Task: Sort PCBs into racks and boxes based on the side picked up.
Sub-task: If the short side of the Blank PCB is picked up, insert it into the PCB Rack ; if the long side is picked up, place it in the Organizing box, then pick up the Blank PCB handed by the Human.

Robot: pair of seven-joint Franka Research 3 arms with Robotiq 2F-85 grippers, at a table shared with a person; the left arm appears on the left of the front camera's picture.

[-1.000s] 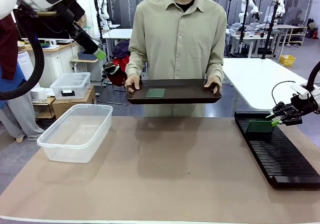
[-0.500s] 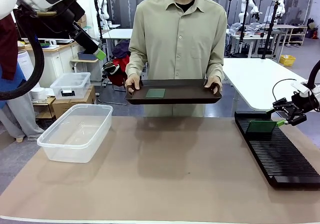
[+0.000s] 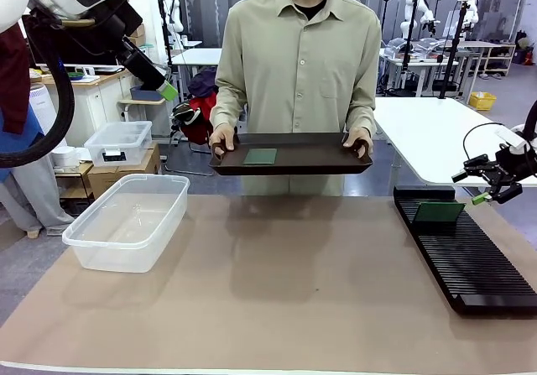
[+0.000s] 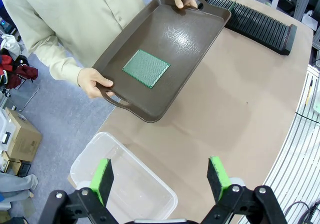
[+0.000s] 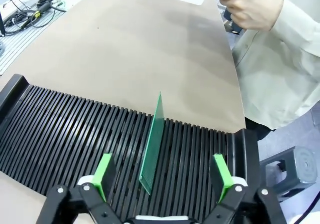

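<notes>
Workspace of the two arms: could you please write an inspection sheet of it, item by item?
Surface: brown table mat, bare in the middle.
Job's things: one thin green circuit board stands upright in a slot of the long black slotted rack; a second green board lies flat on the dark handled tray held by the person; the clear plastic tub looks empty.
Clutter: nothing seen.
Grippers: left gripper open, high above the tub; right gripper open, near the upright board, not touching it.
Cables: black cable loops at the right wrist.
Surroundings: small clear lidded bin, cardboard boxes, white tables.
</notes>
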